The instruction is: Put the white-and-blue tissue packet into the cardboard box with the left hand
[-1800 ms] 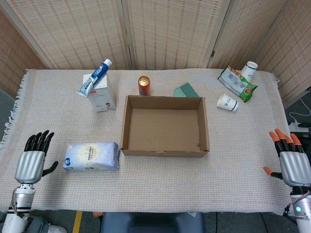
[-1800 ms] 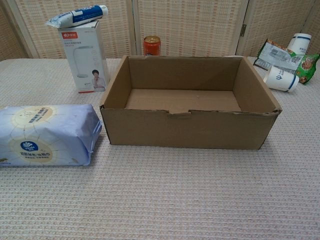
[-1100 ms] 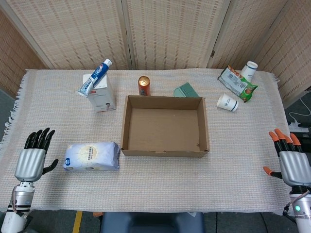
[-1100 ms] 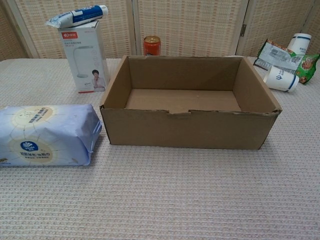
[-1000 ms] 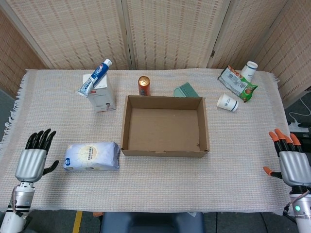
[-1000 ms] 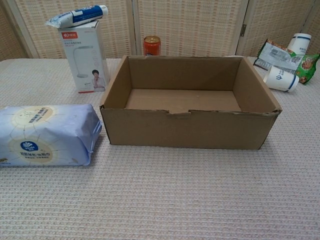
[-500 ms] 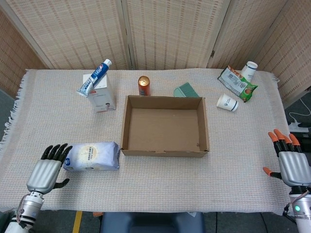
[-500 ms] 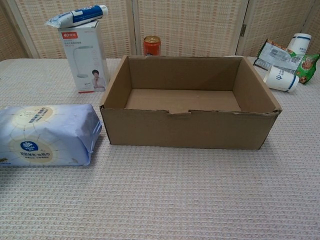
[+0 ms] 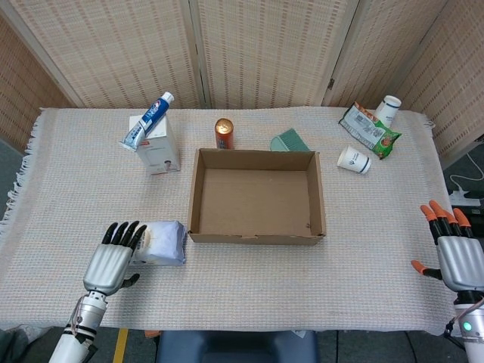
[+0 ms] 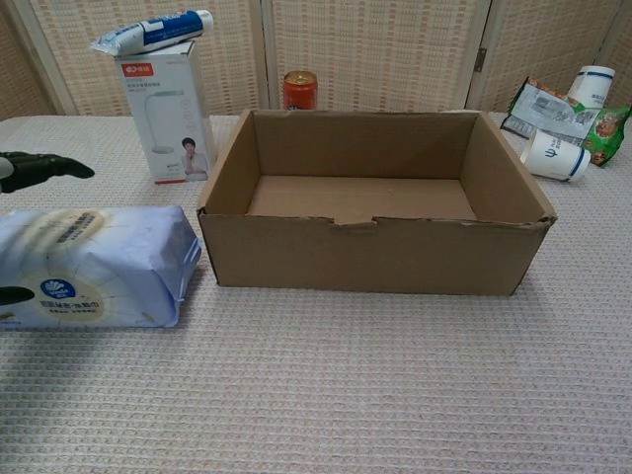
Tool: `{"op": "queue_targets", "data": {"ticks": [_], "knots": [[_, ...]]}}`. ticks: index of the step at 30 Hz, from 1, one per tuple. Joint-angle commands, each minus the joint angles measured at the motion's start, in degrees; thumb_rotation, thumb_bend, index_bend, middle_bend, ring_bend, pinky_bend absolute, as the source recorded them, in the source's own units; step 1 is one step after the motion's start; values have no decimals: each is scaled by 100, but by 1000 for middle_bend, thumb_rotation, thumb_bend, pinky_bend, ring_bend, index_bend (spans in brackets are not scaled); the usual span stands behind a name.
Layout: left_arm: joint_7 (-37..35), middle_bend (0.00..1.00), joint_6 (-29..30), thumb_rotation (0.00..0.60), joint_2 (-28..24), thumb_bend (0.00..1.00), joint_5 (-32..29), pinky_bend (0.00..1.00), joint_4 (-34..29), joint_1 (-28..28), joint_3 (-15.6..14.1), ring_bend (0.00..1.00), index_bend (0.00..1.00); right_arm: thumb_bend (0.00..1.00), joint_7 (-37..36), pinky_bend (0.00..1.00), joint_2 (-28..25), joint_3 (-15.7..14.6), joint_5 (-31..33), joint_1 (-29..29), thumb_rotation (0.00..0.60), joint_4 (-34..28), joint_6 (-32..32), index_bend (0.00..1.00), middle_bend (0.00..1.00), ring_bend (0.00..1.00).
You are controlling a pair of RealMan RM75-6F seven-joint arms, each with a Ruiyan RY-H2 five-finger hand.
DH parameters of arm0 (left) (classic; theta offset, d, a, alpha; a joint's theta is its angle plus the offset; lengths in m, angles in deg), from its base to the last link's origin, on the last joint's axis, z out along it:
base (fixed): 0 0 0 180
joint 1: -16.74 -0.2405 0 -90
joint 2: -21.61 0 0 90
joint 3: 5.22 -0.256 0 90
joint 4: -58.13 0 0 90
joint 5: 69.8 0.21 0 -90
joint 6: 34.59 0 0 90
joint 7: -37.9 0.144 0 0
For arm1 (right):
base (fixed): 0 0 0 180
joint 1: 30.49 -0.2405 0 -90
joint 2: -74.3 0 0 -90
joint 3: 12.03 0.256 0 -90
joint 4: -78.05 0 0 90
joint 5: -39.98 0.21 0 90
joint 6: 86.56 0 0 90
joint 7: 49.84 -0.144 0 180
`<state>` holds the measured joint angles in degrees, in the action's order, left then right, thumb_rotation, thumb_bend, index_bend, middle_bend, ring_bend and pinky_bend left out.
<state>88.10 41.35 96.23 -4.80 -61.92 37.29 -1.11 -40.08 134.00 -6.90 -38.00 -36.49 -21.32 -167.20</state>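
Tissue packet (image 10: 94,267) on the counter (image 9: 249,280), left robot hand (image 9: 113,261) over its outer end.

The packet is a soft, pillow-shaped plastic pack, white and pale blue, with a round sunburst print, a small dark blue logo near its lower left corner and a line of dark print along the top. It lies flat on the woven cloth just left of the cardboard box (image 9: 255,195), close to the box's near left corner but not touching it. The left robot hand is open, its dark fingers (image 10: 44,166) stretched out above the packet's left end; whether they touch it cannot be told. The box stands open and holds nothing. The right robot hand (image 9: 457,257) sits well apart at the counter's right edge, open with fingers straight.
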Motion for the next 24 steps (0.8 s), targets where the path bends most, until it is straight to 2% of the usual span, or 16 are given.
{"op": "queue_targets", "data": {"ticks": [1, 7, 15, 24], "knots": [[227, 0, -36, 600, 186, 177, -139, 24, 187, 139, 28, 0, 0, 3, -21, 0, -17, 9, 9, 6, 600, -11, -11, 45, 0, 0], [497, 0, -195, 600, 303, 178, -626, 18, 331, 418, 126, 0, 0, 2, -52, 0, -51, 25, 32, 11, 600, -21, -14, 45, 0, 0], [552, 0, -190, 600, 498, 178, -792, 18, 509, 670, 190, 0, 0, 4, -45, 0, -48, 26, 48, 8, 600, -18, -1, 45, 0, 0], [598, 0, -398, 600, 531, 178, -1376, 18, 648, 950, 195, 0, 0, 2, -42, 0, -49, 33, 64, 9, 600, -10, -1, 45, 0, 0]]}}
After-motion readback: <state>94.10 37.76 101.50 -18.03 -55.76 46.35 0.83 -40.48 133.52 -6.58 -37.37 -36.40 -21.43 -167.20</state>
